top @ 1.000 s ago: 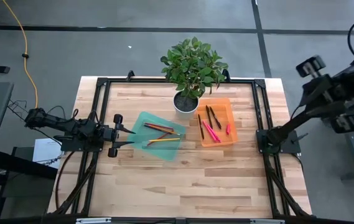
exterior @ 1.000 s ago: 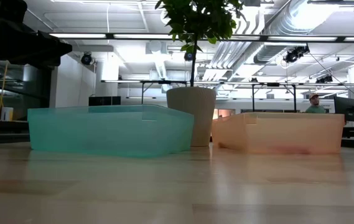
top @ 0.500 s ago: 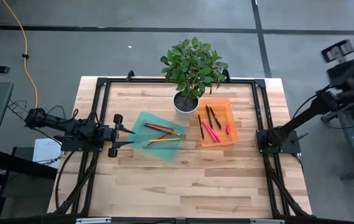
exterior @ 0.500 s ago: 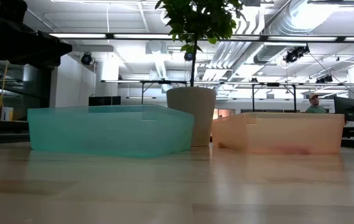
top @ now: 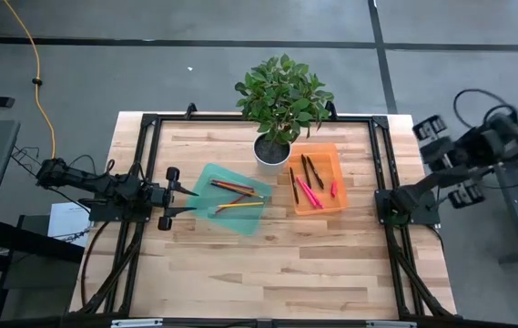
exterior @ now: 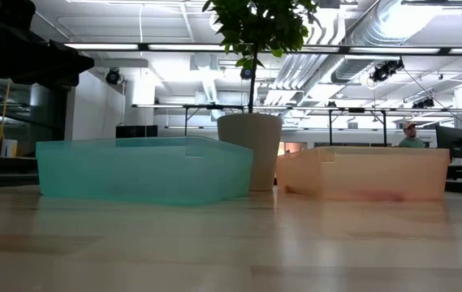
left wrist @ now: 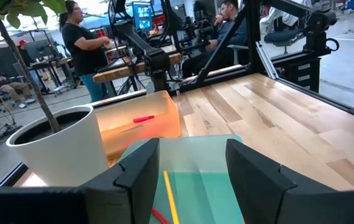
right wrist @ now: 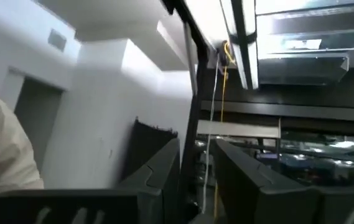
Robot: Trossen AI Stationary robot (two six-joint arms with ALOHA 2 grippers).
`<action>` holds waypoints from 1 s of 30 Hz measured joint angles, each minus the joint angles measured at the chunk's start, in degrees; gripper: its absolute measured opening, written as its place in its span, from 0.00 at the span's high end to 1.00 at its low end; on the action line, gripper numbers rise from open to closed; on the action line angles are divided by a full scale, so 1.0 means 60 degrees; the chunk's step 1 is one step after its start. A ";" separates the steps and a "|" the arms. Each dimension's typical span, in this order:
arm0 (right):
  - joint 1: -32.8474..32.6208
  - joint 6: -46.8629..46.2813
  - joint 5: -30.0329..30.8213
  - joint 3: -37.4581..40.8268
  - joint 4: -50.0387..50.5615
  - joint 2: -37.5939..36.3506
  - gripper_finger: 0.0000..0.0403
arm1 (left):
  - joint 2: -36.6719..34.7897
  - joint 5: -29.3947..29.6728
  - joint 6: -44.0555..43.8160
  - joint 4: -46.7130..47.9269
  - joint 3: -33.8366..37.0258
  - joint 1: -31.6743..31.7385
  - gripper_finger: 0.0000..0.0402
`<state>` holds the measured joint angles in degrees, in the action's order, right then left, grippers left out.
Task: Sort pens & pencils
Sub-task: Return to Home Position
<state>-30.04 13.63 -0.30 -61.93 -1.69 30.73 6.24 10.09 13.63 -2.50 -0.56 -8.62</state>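
Observation:
The pencils (top: pixel 234 195), thin red, brown and yellow sticks, lie in a teal tray (top: pixel 206 175); the left wrist view shows a yellow pencil (left wrist: pixel 170 198) on the tray's floor. The pens (top: pixel 309 183), black and bright pink, lie in an orange tray (top: pixel 340 206) beside it. My left gripper (top: pixel 188 202) hovers open at the teal tray's left edge, pointing toward the table's right. My right gripper (right wrist: pixel 197 177) is off the table beyond its right edge, fingers apart, facing the ceiling.
A potted plant (top: pixel 280 100) in a white pot (exterior: pixel 249 150) stands just behind both trays, near the far edge. In the low view the teal tray (exterior: pixel 141 170) and orange tray (exterior: pixel 369 173) sit side by side. Bare wood (top: pixel 268 269) stretches in front of them. People stand in the room beyond.
My right arm has swung about beyond the table's right edge, first away from the table, then back toward it and toward the near side. The left arm, trays, pens and pencils have kept still.

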 joint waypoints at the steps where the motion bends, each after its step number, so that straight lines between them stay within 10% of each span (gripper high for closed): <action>1: 0.0002 -0.0155 0.0047 0.0447 -0.0230 -0.0175 0.78 | 0.0000 0.0000 0.0000 0.0000 0.0000 0.0000 0.57; 17: 0.0000 -0.1715 -0.0313 0.7049 -0.4887 -0.1482 0.78 | 0.0000 0.0000 0.0000 -0.0004 0.0000 -0.0004 0.57; 30: 0.0000 -0.1455 -0.0353 0.9280 -0.6660 -0.1493 0.78 | 0.0000 -0.0002 0.0000 0.0000 0.0000 -0.0004 0.57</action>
<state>-30.04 4.90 -2.42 -6.26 -41.65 21.77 6.24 10.08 13.63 -2.50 -0.56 -8.64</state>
